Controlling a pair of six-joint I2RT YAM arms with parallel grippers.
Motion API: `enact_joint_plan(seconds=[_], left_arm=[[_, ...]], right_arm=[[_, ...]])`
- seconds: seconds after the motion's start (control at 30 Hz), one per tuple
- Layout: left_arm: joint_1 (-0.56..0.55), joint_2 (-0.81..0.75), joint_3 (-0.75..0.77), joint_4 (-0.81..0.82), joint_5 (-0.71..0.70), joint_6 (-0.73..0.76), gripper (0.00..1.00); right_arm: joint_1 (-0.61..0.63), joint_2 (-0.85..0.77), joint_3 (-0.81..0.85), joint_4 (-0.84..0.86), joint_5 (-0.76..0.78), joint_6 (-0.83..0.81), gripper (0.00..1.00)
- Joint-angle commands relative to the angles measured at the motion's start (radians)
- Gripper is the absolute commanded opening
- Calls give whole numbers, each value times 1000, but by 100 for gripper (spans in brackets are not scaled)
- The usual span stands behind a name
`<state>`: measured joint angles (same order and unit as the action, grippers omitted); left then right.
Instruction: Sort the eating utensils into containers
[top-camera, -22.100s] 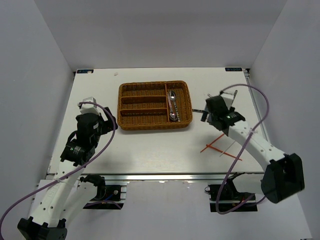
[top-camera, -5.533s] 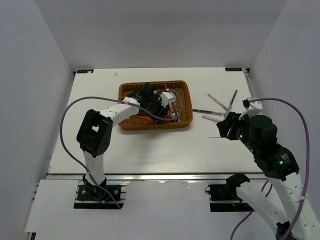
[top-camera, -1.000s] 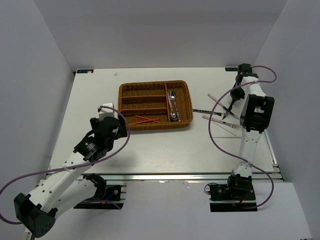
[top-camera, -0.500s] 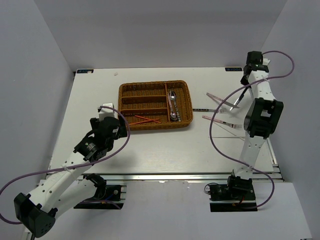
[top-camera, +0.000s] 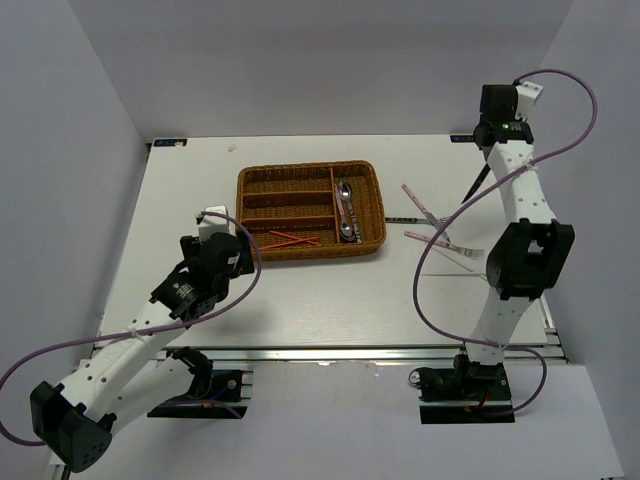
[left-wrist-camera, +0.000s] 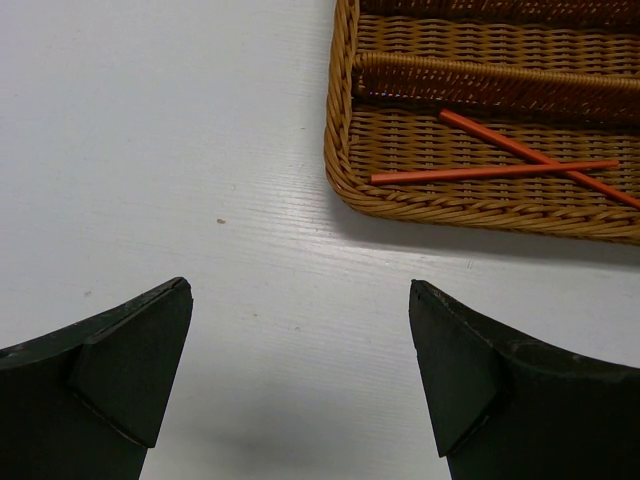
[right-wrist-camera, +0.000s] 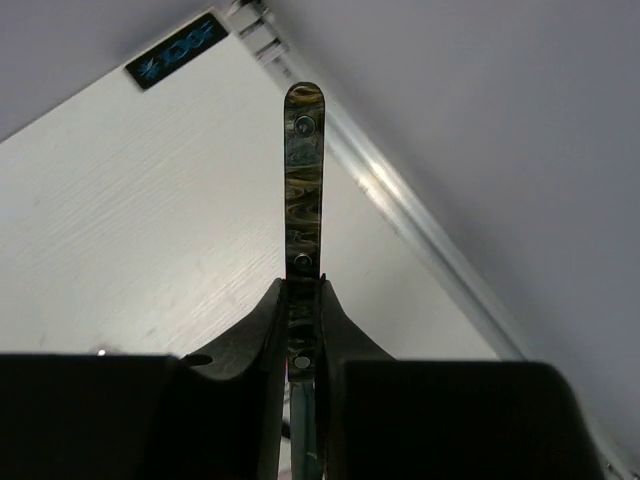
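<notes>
Since both arms share the white table (top-camera: 330, 300), I take the wicker tray (top-camera: 308, 256) to sit mid-table so either can reach it. My right gripper (right-wrist-camera: 303, 292) is raised high over the far right corner, jaws pinched nearly together on the handle of a mottled dark-handled utensil (right-wrist-camera: 303, 150). It looks lifted clear for the carry to a slot, and its head is hidden. My left gripper (left-wrist-camera: 300, 380) hovers spread wide and empty just beside the tray's near-left corner, probably parked out of the way. Two spoons (top-camera: 345, 210) lie in the crosswise slot and red chopsticks (left-wrist-camera: 500, 170) in the nearest long one. Two pink-handled utensils (top-camera: 445, 243) wait on the table right of the tray.
</notes>
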<state>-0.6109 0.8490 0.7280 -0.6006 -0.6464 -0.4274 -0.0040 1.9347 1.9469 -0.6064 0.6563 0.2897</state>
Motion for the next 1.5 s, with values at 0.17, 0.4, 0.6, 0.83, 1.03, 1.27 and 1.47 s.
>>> enact_joint_plan(seconds=[0.17,0.4,0.6,0.83,1.03,1.27,1.47], left_arm=[[-4,-76,14,-28,-108,-28,98],[-3,-122,21,-36,-144,-45,98],[-4,-149,22,-37,-154,-47,98],[-3,-221,21,-33,-162,-48,98],[-3,-284,5,-4,-133,-34,98],[-1,-278,5,2,-111,-22,98],[-1,-265,4,2,-95,-17,98]], right_arm=[[249,-296,-424,262,-182,334,0],[488,-303,-600,516,-25,817,0],[663,-139,-448,458,176,1164,0],[762,73,-272,479,273,1394,0],[785,199,-172,505,310,1434,0],[843,260,-128,493,379,1422,0],[884,271,-138,416,410,1511,0]])
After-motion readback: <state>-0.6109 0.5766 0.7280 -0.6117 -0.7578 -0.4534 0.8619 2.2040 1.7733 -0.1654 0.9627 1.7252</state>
